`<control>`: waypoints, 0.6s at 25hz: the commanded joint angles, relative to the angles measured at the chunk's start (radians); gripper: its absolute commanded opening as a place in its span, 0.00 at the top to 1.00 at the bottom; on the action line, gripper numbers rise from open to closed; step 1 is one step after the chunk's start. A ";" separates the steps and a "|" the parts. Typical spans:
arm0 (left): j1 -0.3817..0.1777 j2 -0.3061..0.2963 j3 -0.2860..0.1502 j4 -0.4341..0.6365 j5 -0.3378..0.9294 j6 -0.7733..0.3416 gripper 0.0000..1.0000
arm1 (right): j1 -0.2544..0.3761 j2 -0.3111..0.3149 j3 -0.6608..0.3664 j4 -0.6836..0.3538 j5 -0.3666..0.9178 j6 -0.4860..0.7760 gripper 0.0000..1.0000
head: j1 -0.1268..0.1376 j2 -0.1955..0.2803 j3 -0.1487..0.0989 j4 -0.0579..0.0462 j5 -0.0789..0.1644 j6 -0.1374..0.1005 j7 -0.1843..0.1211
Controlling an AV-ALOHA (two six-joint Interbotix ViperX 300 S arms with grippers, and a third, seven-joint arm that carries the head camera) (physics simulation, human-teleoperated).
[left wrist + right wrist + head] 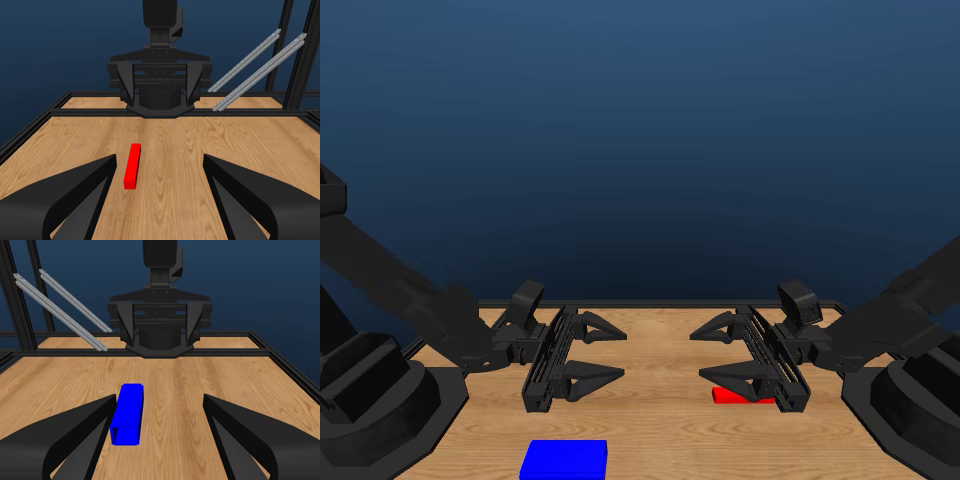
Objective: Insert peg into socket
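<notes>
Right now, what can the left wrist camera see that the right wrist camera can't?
Only the left wrist view shows the red peg, lying flat on the wooden table beyond the left gripper. Only the right wrist view shows the blue socket, also lying on the table, beyond the right gripper. Both share the table, the black frame around it, open empty jaws, and the opposite arm facing the camera.

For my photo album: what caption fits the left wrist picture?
Open left gripper looks across the wooden table at the red peg, lying flat and untouched.

Both grippers' jaws wide apart
</notes>
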 commanded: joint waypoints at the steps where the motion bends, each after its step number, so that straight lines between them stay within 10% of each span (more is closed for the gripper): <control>1: -0.080 -0.031 -0.005 -0.026 -0.152 -0.078 0.00 | 0.054 -0.038 -0.068 0.075 0.162 -0.007 0.00 | 0.002 0.001 -0.065 0.011 0.189 0.052 0.000; 9: -0.129 -0.035 -0.111 -0.013 -0.051 -0.039 0.00 | 0.135 -0.168 -0.100 0.173 0.323 -0.155 0.00 | -0.050 -0.039 -0.063 0.001 0.194 0.073 0.014; 15: -0.187 -0.076 -0.058 -0.196 0.190 -0.002 0.00 | 0.154 -0.208 -0.075 0.234 0.386 -0.171 0.00 | -0.053 -0.032 -0.054 0.005 0.219 0.088 0.045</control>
